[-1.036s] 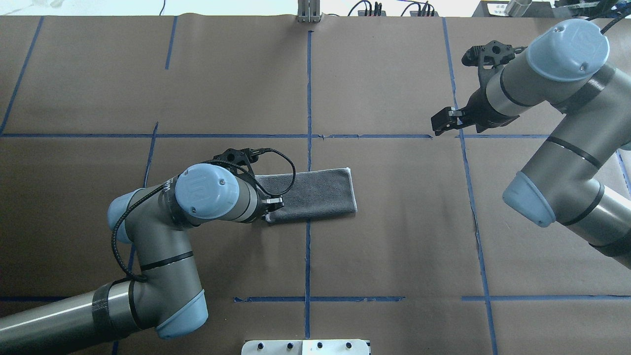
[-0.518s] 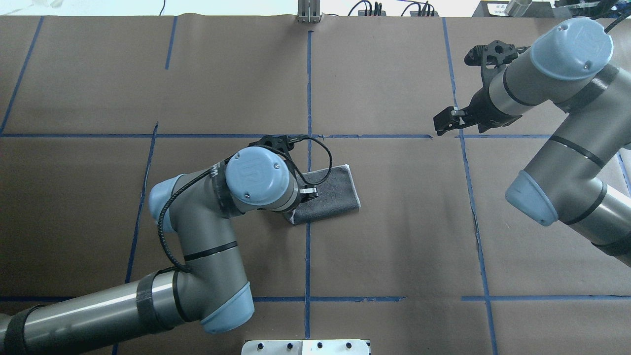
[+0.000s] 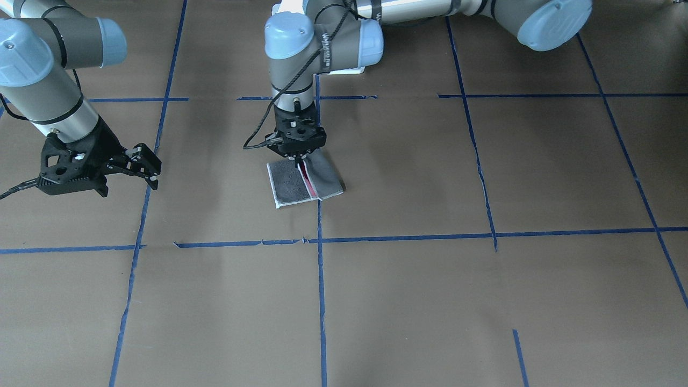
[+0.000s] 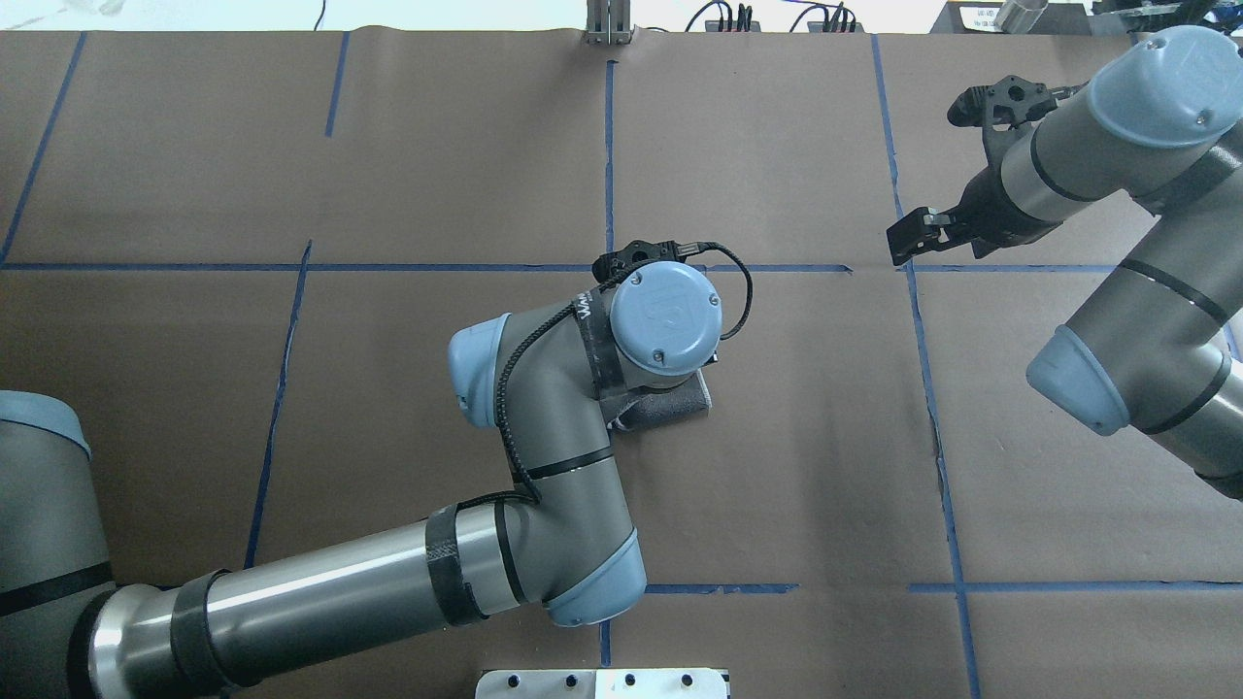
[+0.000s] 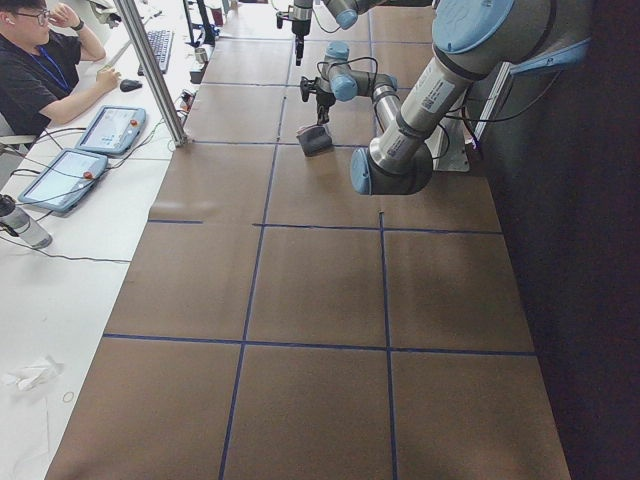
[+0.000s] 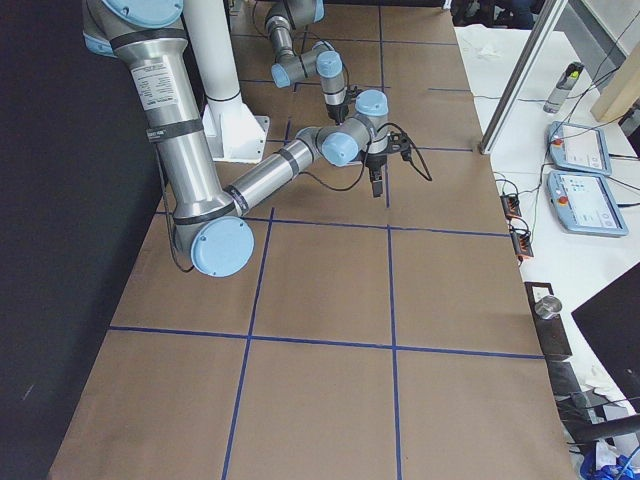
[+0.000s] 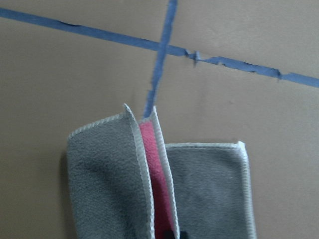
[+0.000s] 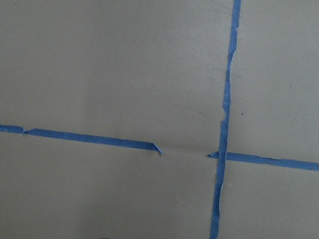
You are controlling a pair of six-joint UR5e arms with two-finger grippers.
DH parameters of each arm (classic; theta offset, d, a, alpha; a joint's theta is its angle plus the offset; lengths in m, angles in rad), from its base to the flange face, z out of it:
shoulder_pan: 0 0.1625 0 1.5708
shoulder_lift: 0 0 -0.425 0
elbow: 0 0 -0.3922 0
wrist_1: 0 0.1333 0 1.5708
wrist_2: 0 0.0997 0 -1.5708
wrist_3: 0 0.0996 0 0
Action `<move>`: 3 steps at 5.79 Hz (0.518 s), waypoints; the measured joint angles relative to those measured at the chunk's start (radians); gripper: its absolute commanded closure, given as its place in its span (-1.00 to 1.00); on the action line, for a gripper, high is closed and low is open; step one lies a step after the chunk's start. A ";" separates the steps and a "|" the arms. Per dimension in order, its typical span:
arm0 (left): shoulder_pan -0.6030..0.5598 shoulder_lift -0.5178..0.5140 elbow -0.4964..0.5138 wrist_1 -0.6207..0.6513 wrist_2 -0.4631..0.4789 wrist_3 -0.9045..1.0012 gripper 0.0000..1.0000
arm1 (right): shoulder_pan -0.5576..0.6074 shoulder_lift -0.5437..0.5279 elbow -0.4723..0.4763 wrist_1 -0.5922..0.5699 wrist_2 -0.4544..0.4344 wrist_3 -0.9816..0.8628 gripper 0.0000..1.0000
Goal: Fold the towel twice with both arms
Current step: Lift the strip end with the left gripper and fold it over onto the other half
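Observation:
The towel (image 3: 326,183) lies near the table's centre, grey face up, folded into a small shape with a whitish border. My left gripper (image 3: 297,157) stands over it, shut on a raised fold of the towel. In the left wrist view the pinched edge (image 7: 149,164) stands up with a pink strip (image 7: 158,184) showing between the grey layers. In the overhead view my left wrist covers most of the towel (image 4: 680,408). My right gripper (image 3: 146,166) is open and empty, hovering well off to the robot's right; it also shows in the overhead view (image 4: 908,243).
Blue tape lines (image 4: 608,146) divide the brown paper-covered table into squares. The white pedestal base (image 4: 602,682) sits at the robot's edge. An operator (image 5: 40,70) sits by tablets beyond the far edge.
My left gripper has moved to the right, carrying the towel's left end over toward its right end, so the long grey strip is now short. My right arm has drifted slightly right.

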 measured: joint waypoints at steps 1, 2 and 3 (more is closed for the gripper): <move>0.014 -0.033 0.036 -0.001 0.020 0.003 1.00 | 0.007 -0.008 0.000 0.001 0.006 -0.004 -1.00; 0.022 -0.074 0.084 -0.002 0.030 0.004 0.89 | 0.010 -0.013 0.001 0.001 0.007 -0.005 -1.00; 0.027 -0.103 0.125 -0.005 0.033 0.004 -0.82 | 0.011 -0.014 0.001 0.002 0.006 -0.005 -1.00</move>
